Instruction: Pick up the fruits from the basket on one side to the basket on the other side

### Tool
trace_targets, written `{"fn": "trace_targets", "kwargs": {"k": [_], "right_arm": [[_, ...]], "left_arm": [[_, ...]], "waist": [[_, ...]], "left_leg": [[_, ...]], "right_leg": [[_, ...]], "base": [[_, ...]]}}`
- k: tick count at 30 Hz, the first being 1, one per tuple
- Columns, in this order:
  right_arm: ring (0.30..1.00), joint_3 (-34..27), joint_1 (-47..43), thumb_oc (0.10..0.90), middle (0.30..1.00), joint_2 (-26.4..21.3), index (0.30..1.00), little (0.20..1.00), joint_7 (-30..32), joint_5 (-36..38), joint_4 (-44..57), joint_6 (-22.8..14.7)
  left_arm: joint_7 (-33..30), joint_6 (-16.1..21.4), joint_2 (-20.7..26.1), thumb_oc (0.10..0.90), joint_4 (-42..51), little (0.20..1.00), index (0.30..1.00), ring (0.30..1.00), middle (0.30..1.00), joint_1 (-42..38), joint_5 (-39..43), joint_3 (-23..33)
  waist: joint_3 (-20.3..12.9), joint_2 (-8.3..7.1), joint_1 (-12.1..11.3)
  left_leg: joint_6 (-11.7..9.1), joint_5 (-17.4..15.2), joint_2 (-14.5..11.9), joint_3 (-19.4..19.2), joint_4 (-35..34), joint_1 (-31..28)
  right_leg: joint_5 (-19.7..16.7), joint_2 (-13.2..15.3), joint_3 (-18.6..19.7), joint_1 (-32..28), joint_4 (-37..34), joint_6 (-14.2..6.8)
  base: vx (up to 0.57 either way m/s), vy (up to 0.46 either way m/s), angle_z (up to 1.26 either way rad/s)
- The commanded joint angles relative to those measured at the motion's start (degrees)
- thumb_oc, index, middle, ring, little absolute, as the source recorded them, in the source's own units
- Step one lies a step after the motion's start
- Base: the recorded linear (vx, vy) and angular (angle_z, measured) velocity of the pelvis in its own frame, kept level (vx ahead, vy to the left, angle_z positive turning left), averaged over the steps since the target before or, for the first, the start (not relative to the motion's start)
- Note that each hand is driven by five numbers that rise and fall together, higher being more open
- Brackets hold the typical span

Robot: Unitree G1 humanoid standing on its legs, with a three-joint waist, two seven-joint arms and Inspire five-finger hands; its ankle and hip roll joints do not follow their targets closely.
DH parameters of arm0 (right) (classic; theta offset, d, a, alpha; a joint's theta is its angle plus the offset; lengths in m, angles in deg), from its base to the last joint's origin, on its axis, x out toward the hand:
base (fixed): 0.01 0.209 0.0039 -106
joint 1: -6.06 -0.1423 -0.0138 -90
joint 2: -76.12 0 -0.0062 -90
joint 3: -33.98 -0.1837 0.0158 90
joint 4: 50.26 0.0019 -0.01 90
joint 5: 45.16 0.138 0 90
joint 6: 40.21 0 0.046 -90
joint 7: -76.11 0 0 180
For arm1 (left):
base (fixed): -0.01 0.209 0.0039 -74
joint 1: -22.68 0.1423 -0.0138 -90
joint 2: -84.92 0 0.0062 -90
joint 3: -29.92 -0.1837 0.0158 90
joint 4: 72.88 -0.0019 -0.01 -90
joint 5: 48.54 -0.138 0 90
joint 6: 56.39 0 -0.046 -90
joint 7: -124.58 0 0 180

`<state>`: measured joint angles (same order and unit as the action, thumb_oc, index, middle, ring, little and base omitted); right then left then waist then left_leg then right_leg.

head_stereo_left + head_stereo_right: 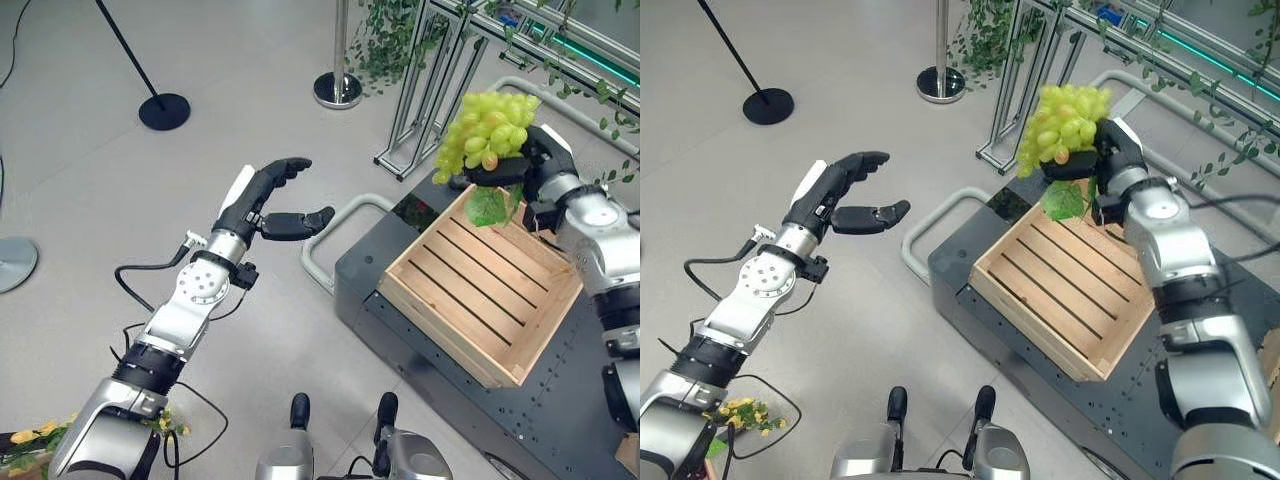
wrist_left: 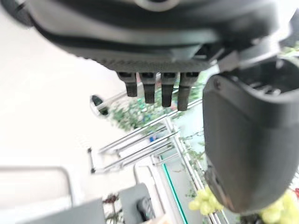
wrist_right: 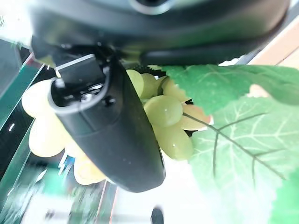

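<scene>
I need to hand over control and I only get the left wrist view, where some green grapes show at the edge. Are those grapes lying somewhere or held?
Observer: Held. The right hand is closed on the bunch of green grapes, lifted above the far corner of the wooden crate.
Operator: Anything in that crate?
Observer: No, its slatted bottom shows bare.
Operator: And my left hand?
Observer: The left hand hangs open over the floor, left of the crate, holding nothing.

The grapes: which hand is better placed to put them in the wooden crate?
The right hand: it already holds the grapes above the crate. The left hand is open, away over the floor.
</scene>
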<state>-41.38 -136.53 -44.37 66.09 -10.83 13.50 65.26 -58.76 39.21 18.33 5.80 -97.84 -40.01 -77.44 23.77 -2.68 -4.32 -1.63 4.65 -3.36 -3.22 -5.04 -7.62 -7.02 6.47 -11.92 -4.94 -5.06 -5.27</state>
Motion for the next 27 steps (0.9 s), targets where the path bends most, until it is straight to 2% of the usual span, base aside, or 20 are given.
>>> {"fn": "trace_targets", "kwargs": {"k": [1, 2, 4, 5, 7, 8, 9, 10, 11, 12, 13, 14, 15, 16, 18, 22, 24, 26, 27], "right_arm": [[0.300, 5.5, -3.0, 0.400, 0.300, -0.2, 0.300, 0.300, -6.5, 7.7, -0.1, -3.7], [0.300, 5.3, -2.7, 0.400, 0.300, -0.1, 0.300, 0.300, -6.7, 7.5, 0.2, -3.3], [0.300, 4.5, -0.9, 0.400, 0.300, 0.2, 0.300, 0.300, -7.0, 7.2, 0.8, -2.2], [0.300, 4.6, -0.6, 0.400, 0.300, 0.7, 0.300, 0.300, -7.9, 6.9, 0.6, -2.3], [0.300, 6.5, -2.5, 0.400, 0.300, 1.6, 0.300, 0.300, -10.8, 7.6, -1.7, -2.4], [0.300, 7.1, -3.5, 0.400, 0.300, 1.9, 0.300, 0.300, -11.1, 7.7, -2.5, -2.0], [0.300, 7.5, -4.4, 0.400, 0.300, 2.2, 0.300, 0.300, -11.2, 7.5, -3.4, -1.5], [0.300, 7.9, -5.2, 0.400, 0.300, 2.5, 0.300, 0.300, -11.1, 7.2, -3.8, -0.6], [0.300, 7.9, -5.1, 0.400, 0.300, 2.1, 0.300, 0.300, -10.9, 7.5, -3.4, -0.4], [0.300, 7.9, -4.8, 0.400, 0.300, 1.4, 0.300, 0.300, -11.1, 7.7, -2.7, 0.1], [0.300, 7.9, -4.2, 0.400, 0.300, 0.8, 0.300, 0.300, -11.6, 7.3, -1.6, 0.4], [0.300, 8.2, -3.9, 0.400, 0.300, 0.4, 0.300, 0.300, -11.7, 7.4, -0.9, 0.5], [0.300, 8.3, -3.3, 0.400, 0.300, -0.4, 0.300, 0.300, -12.1, 6.8, 0.1, 0.9], [0.300, 8.9, -3.6, 0.400, 0.300, -1.6, 0.300, 0.300, -12.7, 6.3, 0.2, 1.3], [0.300, 10.2, -5.3, 0.400, 0.300, -3.1, 0.300, 0.300, -15.3, 6.3, -0.8, 1.4], [0.300, 13.0, -8.2, 0.400, 0.300, -3.8, 0.300, 0.300, -19.0, 5.3, -3.2, 0.4], [0.300, 14.6, -9.4, 0.400, 0.300, -3.8, 0.300, 0.300, -19.4, 4.1, -3.9, 0.7], [0.300, 15.1, -9.8, 0.400, 0.300, -4.1, 0.300, 0.300, -19.3, 2.1, -3.6, 2.2], [0.300, 15.3, -9.8, 0.400, 0.300, -4.1, 0.300, 0.300, -19.6, 2.1, -3.4, 2.1]], "left_arm": [[-2.1, 7.1, -2.0, 0.800, -3.7, 0.900, 0.900, 0.900, 0.900, -1.0, -2.1, -6.0], [-1.6, 7.0, -2.5, 0.800, -3.8, 0.900, 0.900, 0.900, 0.900, -1.6, -2.1, -6.3], [0.0, 7.1, -4.2, 0.800, -4.6, 0.900, 0.900, 0.900, 0.900, -5.3, -1.2, -8.7], [-0.3, 6.8, -4.6, 0.800, -5.2, 0.900, 0.900, 0.900, 0.900, -7.1, -0.6, -9.9], [-1.0, 5.8, -5.1, 0.800, -7.0, 0.900, 0.900, 0.900, 0.900, -10.2, 0.4, -11.5], [-0.4, 5.4, -5.1, 0.800, -7.5, 0.900, 0.900, 0.900, 0.900, -11.4, 0.7, -11.7], [0.2, 4.6, -5.1, 0.800, -8.0, 0.900, 0.900, 0.900, 0.900, -12.9, 1.1, -12.2], [0.6, 4.4, -4.7, 0.800, -8.5, 0.900, 0.900, 0.900, 0.900, -14.1, 1.7, -13.0], [0.9, 4.5, -4.4, 0.800, -8.2, 0.900, 0.900, 0.900, 0.900, -14.4, 2.1, -13.3], [1.4, 4.5, -4.0, 0.800, -8.0, 0.900, 0.900, 0.900, 0.900, -14.8, 2.5, -13.4], [1.9, 4.9, -3.7, 0.800, -8.3, 0.900, 0.900, 0.900, 0.900, -15.0, 3.5, -13.9], [1.7, 5.5, -3.8, 0.800, -8.6, 0.900, 0.900, 0.900, 0.900, -15.0, 3.6, -14.3], [1.8, 6.1, -4.1, 0.800, -8.9, 0.900, 0.900, 0.900, 0.900, -14.9, 3.4, -14.6], [2.2, 6.9, -4.2, 0.800, -9.7, 0.900, 0.900, 0.900, 0.900, -15.5, 3.2, -14.7], [2.5, 6.8, -4.1, 0.800, -10.9, 0.900, 0.900, 0.900, 0.900, -16.9, 4.7, -15.1], [1.8, 4.8, -4.1, 0.800, -11.5, 0.900, 0.900, 0.900, 0.900, -17.6, 5.8, -15.3], [0.8, 3.1, -4.4, 0.800, -11.3, 0.900, 0.900, 0.900, 0.900, -18.6, 6.7, -15.6], [0.6, 0.8, -5.5, 0.800, -10.5, 0.900, 0.900, 0.900, 0.900, -20.2, 6.9, -15.9], [0.4, 0.3, -5.5, 0.800, -10.3, 0.900, 0.900, 0.900, 0.900, -20.4, 6.9, -16.1]], "waist": [[-20.0, -1.39, -1.0], [-20.0, -1.32, -0.7], [-20.3, -1.29, 1.0], [-20.3, -1.35, 1.1], [-20.3, -1.03, 0.4], [-20.4, -0.80, 0.4], [-20.5, -0.59, 0.3], [-20.1, -0.41, 0.7], [-19.7, -0.21, 1.3], [-18.7, -0.12, 2.1], [-18.2, -0.16, 3.2], [-18.1, -0.31, 3.8], [-17.9, -0.47, 4.7], [-18.1, -0.85, 5.8], [-18.3, -0.97, 6.5], [-19.5, -1.67, 5.6], [-20.2, -1.84, 5.6], [-21.3, -2.06, 6.4], [-21.4, -2.09, 6.3]], "left_leg": [[-1.8, -3.6, 0.0, 0.2, 1.2, 0.1], [-1.9, -3.4, 0.0, -1.7, 1.3, 0.2], [-2.7, -2.1, -0.8, -9.2, 0.7, -0.1], [-2.5, -2.1, -0.4, -8.5, 0.4, -0.1], [-1.5, -2.6, 1.4, -4.0, 0.0, 0.6], [-1.1, -2.6, 1.5, -4.0, 0.0, 0.7], [-0.4, -2.6, 2.0, -3.5, 0.0, 0.9], [0.6, -2.4, 2.9, -2.5, 0.0, 1.0], [0.8, -2.0, 3.1, -2.3, 0.0, 0.9], [0.9, -1.8, 3.3, -1.6, 0.0, 0.5], [1.0, -1.5, 3.4, -0.2, 0.0, 0.6], [1.0, -1.5, 3.4, 0.8, 0.0, 0.6], [1.0, -1.6, 3.6, 2.4, 0.0, 0.3], [1.2, -2.5, 4.0, 3.8, 0.0, 0.2], [1.6, -3.4, 4.4, 6.1, 0.0, 0.1], [1.0, -3.4, 4.2, 6.4, 0.0, 0.8], [0.2, -3.0, 2.9, 3.8, 0.0, 1.1], [-1.3, -2.1, 0.5, -1.3, 0.2, 1.2], [-1.4, -2.0, 0.5, -1.0, 0.2, 1.4]], "right_leg": [[3.2, 2.4, -2.0, -4.2, 0.2, -0.8], [3.1, 2.6, -3.2, -4.4, 0.3, -1.0], [2.7, 3.8, -8.6, -5.4, 0.5, -1.7], [2.5, 4.2, -9.2, -5.6, 0.6, -1.9], [2.9, 4.9, -8.5, -5.3, 2.4, -2.5], [3.6, 5.4, -8.8, -5.1, 4.1, -2.6], [3.8, 6.0, -8.5, -4.4, 7.9, -2.9], [2.3, 7.2, -6.9, -1.2, 15.8, -3.7], [1.0, 7.4, -5.3, 1.5, 20.8, -4.2], [0.6, 6.7, -2.0, 4.3, 25.9, -4.3], [0.4, 4.6, 1.5, 5.8, 24.2, -3.6], [0.7, 3.4, 3.4, 6.0, 21.9, -3.3], [1.7, 1.8, 5.5, 5.2, 17.7, -2.6], [1.1, 0.2, 8.6, 5.4, 11.1, -2.0], [2.2, -1.8, 11.6, 5.2, 9.1, -1.1], [2.4, -2.3, 10.5, 2.0, 4.7, -0.5], [2.5, -2.3, 9.1, 0.6, 3.0, -0.4], [3.0, -1.9, 6.2, -0.5, 1.6, 0.0], [2.8, -1.7, 6.0, -0.7, 1.1, 0.0]], "base": [[0.01, 0.047, 0.17], [0.01, 0.071, 0.35], [0.00, 0.122, 0.77], [0.00, 0.139, 1.21], [-0.01, 0.137, 1.18], [-0.01, 0.136, 0.60], [0.00, 0.144, 0.28], [0.01, 0.139, 0.31], [0.01, 0.110, 0.49], [0.01, 0.003, 0.75], [0.02, -0.065, 0.76], [0.06, -0.127, 0.89], [0.11, -0.169, 0.96], [0.13, -0.175, 1.01], [0.11, -0.173, 0.97], [0.07, -0.121, 0.86], [0.08, -0.057, 0.25], [0.09, -0.008, 0.29], [0.07, -0.006, 0.47]]}}
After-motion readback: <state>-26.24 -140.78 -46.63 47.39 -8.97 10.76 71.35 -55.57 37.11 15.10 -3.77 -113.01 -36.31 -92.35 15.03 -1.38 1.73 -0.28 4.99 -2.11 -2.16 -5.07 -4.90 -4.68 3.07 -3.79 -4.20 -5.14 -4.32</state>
